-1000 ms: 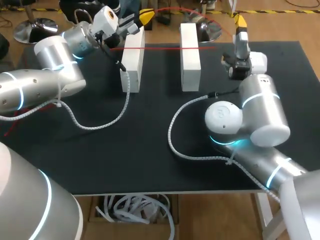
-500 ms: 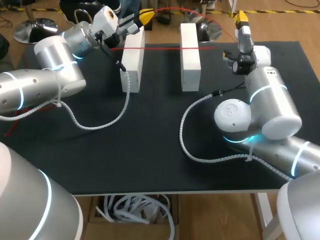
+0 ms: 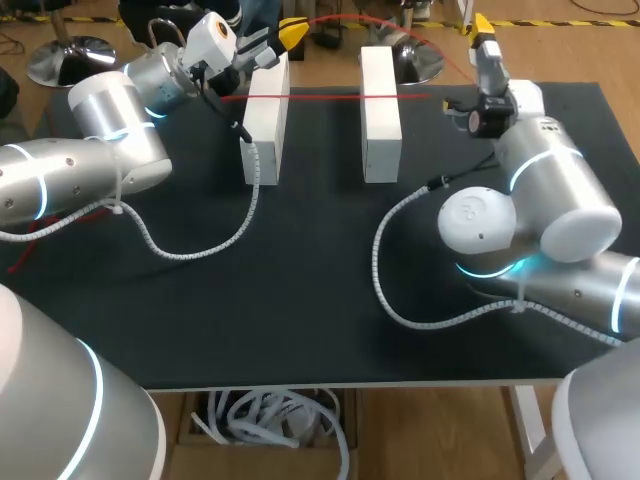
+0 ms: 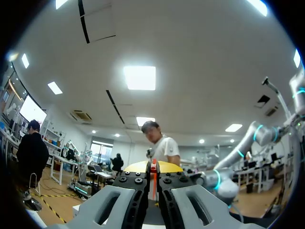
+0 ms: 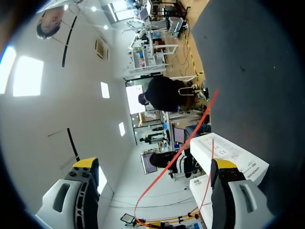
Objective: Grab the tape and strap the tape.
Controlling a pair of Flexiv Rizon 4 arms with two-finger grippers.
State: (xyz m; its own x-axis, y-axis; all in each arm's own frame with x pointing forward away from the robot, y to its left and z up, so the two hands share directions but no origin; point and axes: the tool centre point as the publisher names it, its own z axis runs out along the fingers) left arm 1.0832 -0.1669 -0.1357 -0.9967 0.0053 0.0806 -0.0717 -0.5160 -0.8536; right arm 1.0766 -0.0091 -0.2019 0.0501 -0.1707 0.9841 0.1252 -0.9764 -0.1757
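Note:
A thin red tape (image 3: 320, 97) lies stretched across the tops of two white blocks, the left block (image 3: 263, 130) and the right block (image 3: 380, 120). A second run of tape arcs from my left gripper (image 3: 290, 33) over to the far right. The left gripper hovers above the far end of the left block, shut on the tape (image 4: 153, 175), which shows red between its pads. My right gripper (image 3: 483, 27) is at the table's far right edge, open wide (image 5: 152, 164). The tape (image 5: 175, 153) runs ahead of it between the spread fingers, touching neither.
Both blocks stand upright on the black table (image 3: 300, 300) near its far edge. Corrugated white cables trail from each arm across the mat, one at the left (image 3: 215, 243), one at the right (image 3: 385, 295). My right arm's elbow (image 3: 480, 225) hangs over the right half.
My right arm has swung to the right and its gripper has shifted slightly toward the far edge, still open. The left arm and the tape have kept still.

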